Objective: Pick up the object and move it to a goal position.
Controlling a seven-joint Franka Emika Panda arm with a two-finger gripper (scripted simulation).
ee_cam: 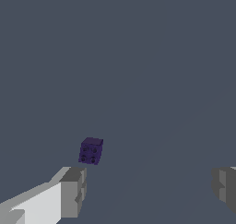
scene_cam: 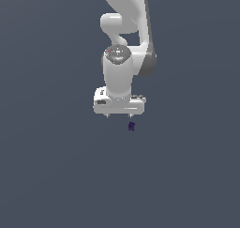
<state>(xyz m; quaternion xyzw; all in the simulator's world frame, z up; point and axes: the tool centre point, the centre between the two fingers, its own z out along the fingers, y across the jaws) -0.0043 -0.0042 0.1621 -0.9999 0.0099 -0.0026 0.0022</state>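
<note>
The object, a tiny dark purple cube-shaped block (scene_cam: pixel 131 126), lies on the flat grey surface just below the white gripper (scene_cam: pixel 119 115) in the exterior view, slightly toward that view's right. In the wrist view the block (ee_cam: pixel 91 150) shows small round dimples on one face and sits close beyond one grey fingertip (ee_cam: pixel 73 191), not between the fingers. The gripper (ee_cam: pixel 147 188) is open wide and empty; its other fingertip (ee_cam: pixel 225 187) is far across the frame. The gripper does not touch the block.
The white arm (scene_cam: pixel 129 39) rises behind the gripper toward the top of the exterior view. The plain grey surface (scene_cam: pixel 56 166) extends all around. No goal marker shows.
</note>
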